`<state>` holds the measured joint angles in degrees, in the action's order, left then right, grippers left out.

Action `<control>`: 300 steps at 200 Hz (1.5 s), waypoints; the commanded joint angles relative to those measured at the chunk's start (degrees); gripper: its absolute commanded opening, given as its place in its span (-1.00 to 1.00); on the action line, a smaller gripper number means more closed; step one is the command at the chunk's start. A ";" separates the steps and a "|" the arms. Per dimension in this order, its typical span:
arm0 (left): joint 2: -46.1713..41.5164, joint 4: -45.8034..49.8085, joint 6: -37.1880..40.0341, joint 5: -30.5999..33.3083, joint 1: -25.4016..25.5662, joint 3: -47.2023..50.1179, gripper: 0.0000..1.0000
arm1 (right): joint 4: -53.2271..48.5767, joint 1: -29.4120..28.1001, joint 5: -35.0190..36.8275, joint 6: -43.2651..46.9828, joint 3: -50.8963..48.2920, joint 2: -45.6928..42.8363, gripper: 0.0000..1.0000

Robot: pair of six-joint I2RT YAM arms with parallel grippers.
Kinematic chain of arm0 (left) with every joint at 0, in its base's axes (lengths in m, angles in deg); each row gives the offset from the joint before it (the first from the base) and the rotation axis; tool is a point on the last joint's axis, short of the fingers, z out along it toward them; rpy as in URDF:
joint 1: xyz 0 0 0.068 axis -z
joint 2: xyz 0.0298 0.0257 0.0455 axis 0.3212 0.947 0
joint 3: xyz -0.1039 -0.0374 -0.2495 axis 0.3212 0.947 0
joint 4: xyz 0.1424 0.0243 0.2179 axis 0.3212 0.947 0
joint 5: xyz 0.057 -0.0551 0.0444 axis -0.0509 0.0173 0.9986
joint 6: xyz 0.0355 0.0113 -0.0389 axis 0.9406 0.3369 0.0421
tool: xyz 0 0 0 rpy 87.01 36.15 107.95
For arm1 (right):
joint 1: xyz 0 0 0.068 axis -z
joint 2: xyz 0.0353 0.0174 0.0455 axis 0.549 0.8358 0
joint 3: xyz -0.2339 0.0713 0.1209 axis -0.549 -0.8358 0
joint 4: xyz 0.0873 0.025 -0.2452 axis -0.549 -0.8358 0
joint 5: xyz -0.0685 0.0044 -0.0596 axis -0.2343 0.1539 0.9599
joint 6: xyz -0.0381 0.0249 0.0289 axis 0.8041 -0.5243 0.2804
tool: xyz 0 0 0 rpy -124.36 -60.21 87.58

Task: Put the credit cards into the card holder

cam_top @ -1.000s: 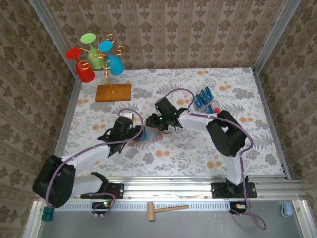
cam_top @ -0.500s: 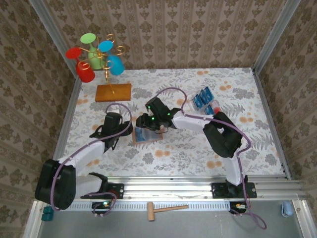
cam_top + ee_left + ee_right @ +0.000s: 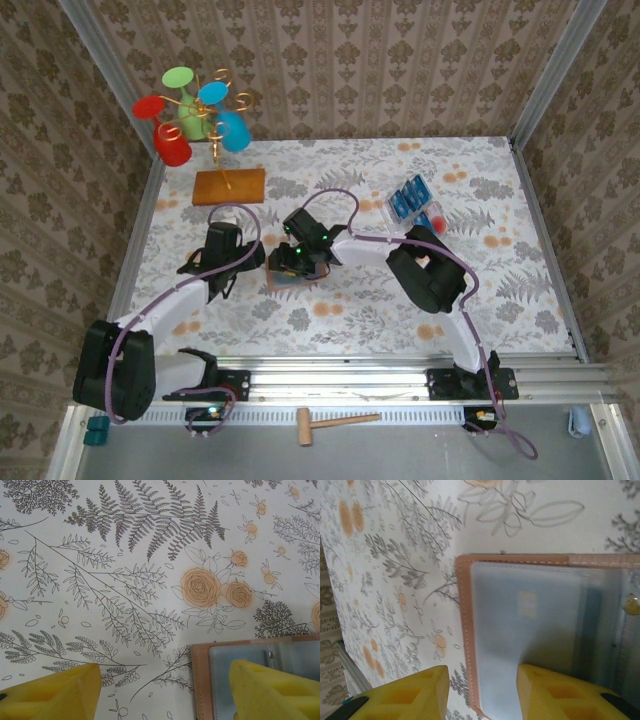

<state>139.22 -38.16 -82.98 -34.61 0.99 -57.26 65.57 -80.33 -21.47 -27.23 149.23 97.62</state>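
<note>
1. Far back and to the left of the card holder, a wooden slab lies on the flowered table. A gold stem rises from it and carries coloured cups.
2. My left gripper hangs just left of the card holder. Its yellow fingers are spread wide with nothing between them, and patterned cloth and the card holder's tan edge lie under the gap. One finger sits above the card holder's tan corner; I cannot tell whether it touches.
3. The card holder lies open and flat, with a tan rim around a greyish-blue inside. A clear sleeve covers that inside, and a small metal stud sits beside the sleeve.
4. My right gripper is directly over the card holder, jaws well apart and holding nothing. One finger is above the sleeve, and the other is past the tan edge, over the cloth. A pale square mark shows through the sleeve. I cannot tell whether a card lies inside it.
5. Well to the right of the card holder and further back, the blue credit cards are packed together in a clear tray. They are apart from both of my grippers.
</note>
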 commanded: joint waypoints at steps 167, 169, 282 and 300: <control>9.71 -1.59 -0.44 -2.85 3.89 -1.24 0.38 | -24.52 4.78 25.89 19.56 -4.89 -17.33 -0.12; 9.73 -1.66 -0.48 -2.88 3.91 -1.26 0.38 | -24.96 4.78 26.49 19.98 -4.84 -17.11 -0.11; 9.53 -0.45 -0.16 -2.16 4.80 -2.77 0.38 | -25.26 5.89 29.30 23.75 -3.40 -9.63 -0.62; 9.56 -0.10 -0.06 -2.08 4.97 -3.25 0.38 | -25.00 5.89 28.99 23.80 -3.76 -9.74 -0.90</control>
<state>148.60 -39.21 -82.98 -37.28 5.36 -58.39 41.11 -74.69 6.93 -3.67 144.25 87.15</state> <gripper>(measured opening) 0.689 0.112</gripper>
